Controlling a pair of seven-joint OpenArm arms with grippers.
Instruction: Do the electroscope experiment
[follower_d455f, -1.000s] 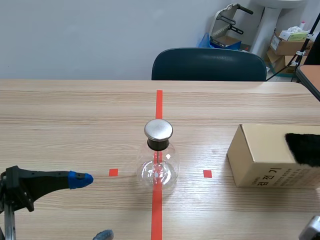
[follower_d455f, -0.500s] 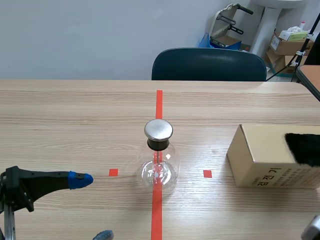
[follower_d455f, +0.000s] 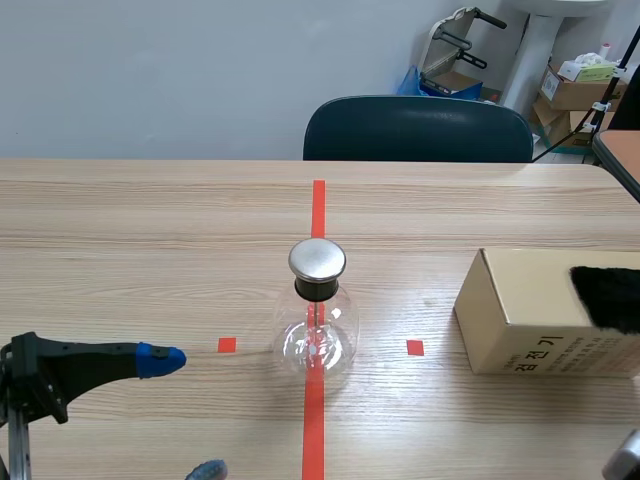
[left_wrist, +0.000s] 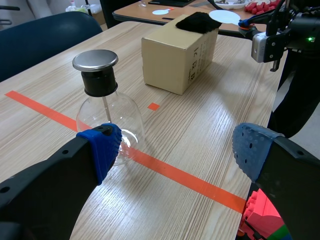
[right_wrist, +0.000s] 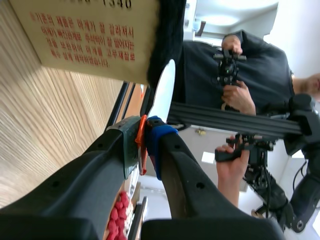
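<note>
Left pincer (left_wrist: 177, 150) sits low over the desk (left_wrist: 210, 125), fingers spread wide with nothing between them. Glass flask (left_wrist: 107, 117) with metal cap (left_wrist: 95, 60) stands upright on the red tape line, just ahead of one blue pad (left_wrist: 102, 147) and apart from it. Box (left_wrist: 177, 52) is farther ahead past the flask, with black fur (left_wrist: 197, 21) lying on top. Right pincer (right_wrist: 146, 145) is pressed on an orange-handled white disc (right_wrist: 164, 95), and the disc is held close beside the fur.

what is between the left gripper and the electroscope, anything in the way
Nothing visible. Only bare table and a small tape square lie between the open left gripper and the electroscope; the cardboard box is on the electroscope's other side.
</note>
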